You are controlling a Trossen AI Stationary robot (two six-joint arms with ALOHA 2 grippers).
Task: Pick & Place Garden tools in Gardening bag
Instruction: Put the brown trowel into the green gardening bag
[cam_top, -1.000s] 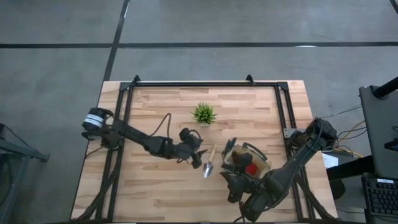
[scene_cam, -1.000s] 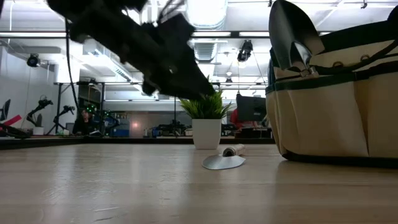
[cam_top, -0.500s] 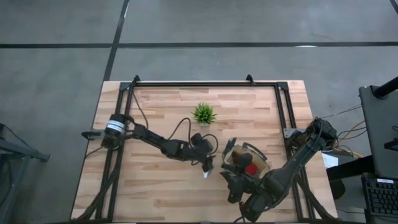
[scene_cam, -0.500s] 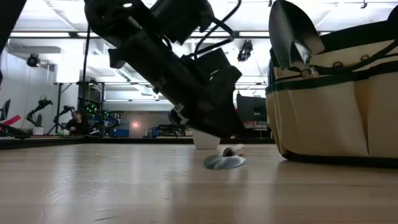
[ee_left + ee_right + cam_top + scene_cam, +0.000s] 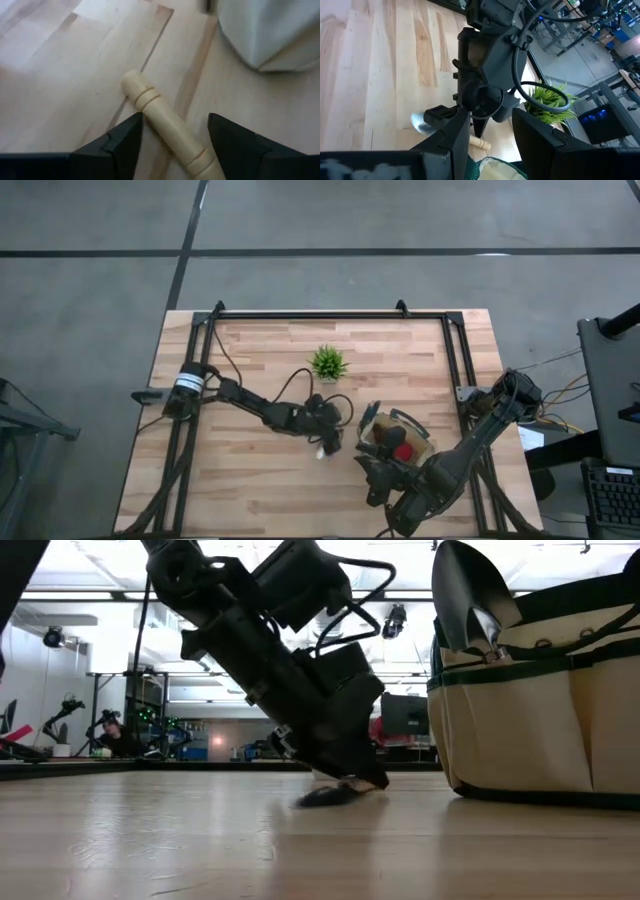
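A silver trowel with a wooden handle (image 5: 160, 120) lies flat on the table just left of the gardening bag (image 5: 400, 442); its blade shows in the low view (image 5: 325, 797). My left gripper (image 5: 326, 442) is open, low over the trowel, with one finger on each side of the handle (image 5: 175, 135). The olive-tan bag stands upright on its base (image 5: 540, 690). Another trowel's blade (image 5: 470, 595) sticks up out of it, and a red item (image 5: 403, 450) lies inside. My right gripper (image 5: 490, 140) is open and empty at the bag's near side (image 5: 372, 472).
A small green potted plant (image 5: 327, 363) stands on the table beyond the trowel. The black frame rails (image 5: 330, 316) run along the table's far, left and right sides. There is bare wood to the left of and nearer than my left gripper.
My left gripper has gone toward the table's right edge and down toward the trowel. It now stands low over the wooden handle, tipped downward, and hides most of the trowel from above.
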